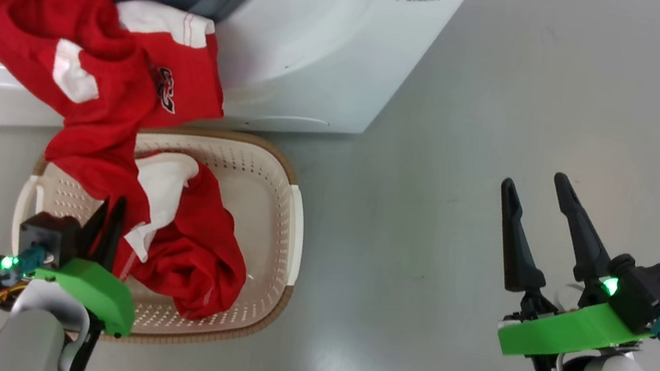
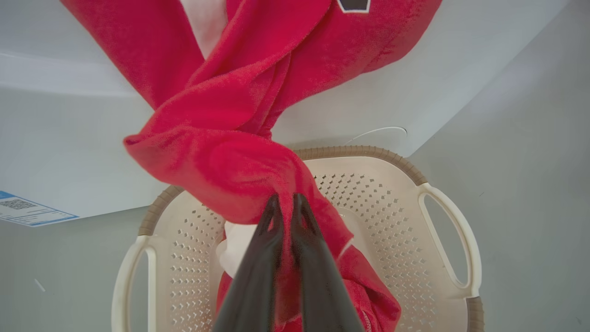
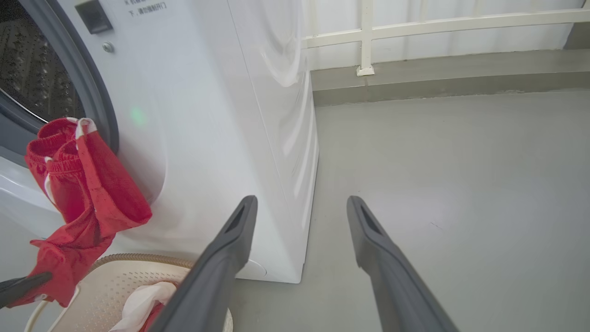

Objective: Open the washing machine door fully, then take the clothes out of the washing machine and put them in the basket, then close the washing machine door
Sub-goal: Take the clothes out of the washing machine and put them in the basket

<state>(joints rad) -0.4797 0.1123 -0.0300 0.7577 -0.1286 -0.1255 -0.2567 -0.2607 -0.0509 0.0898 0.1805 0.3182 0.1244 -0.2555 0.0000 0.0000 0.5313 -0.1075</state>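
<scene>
Head view: left gripper (image 1: 112,208) is pinched shut on the clothes (image 1: 33,23). The red garment is strung like a rope from the washing machine (image 1: 324,47) opening down to the basket (image 1: 294,206), which already holds more red and white cloth. Left arm is nearer. Right gripper (image 1: 535,180) is spread, empty, well apart.
Left wrist view: soft, nubbly red fabric, twisted, over perforated cream plastic with a brown woven rim.
Right wrist view: far end hangs off the grey gasket (image 3: 99,115). Likely needs a pull clear before release.
</scene>
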